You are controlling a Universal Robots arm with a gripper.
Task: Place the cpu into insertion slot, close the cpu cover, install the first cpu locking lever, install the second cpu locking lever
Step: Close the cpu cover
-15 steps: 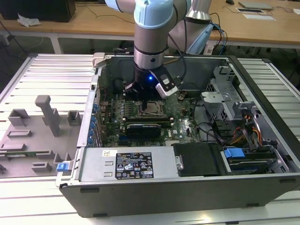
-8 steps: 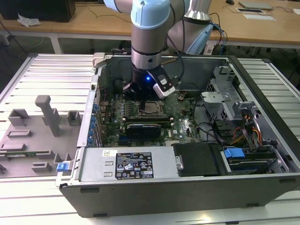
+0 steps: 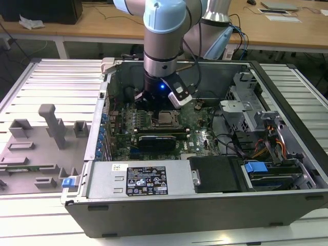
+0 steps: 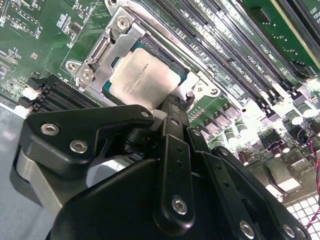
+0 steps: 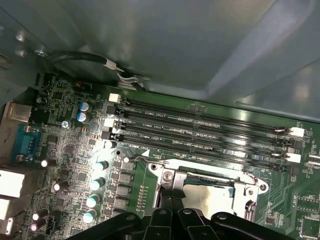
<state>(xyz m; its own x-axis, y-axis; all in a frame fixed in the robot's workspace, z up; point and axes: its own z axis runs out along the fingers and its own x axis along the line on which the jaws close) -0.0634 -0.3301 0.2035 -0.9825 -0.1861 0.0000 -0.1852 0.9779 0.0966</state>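
Silver-grey cpu (image 4: 144, 75) seated flat on the green board (image 4: 30, 30) in the second wrist view, rimmed by the metal cover (image 4: 102, 55) lying down over its edges. Black claw (image 4: 169, 106) narrow, tips close together at the cpu's edge. In the exterior view, arm (image 3: 161, 31) down inside the open case (image 3: 205, 202) on the slatted bench (image 3: 51, 77), claw close above the cpu.

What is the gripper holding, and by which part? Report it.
Cannot be told. The black gripper sits at the edge of the flat silver-grey square cpu, which lies under its thin metal frame cpu cover; the gripper's own body hides whether there is anything in its grip.
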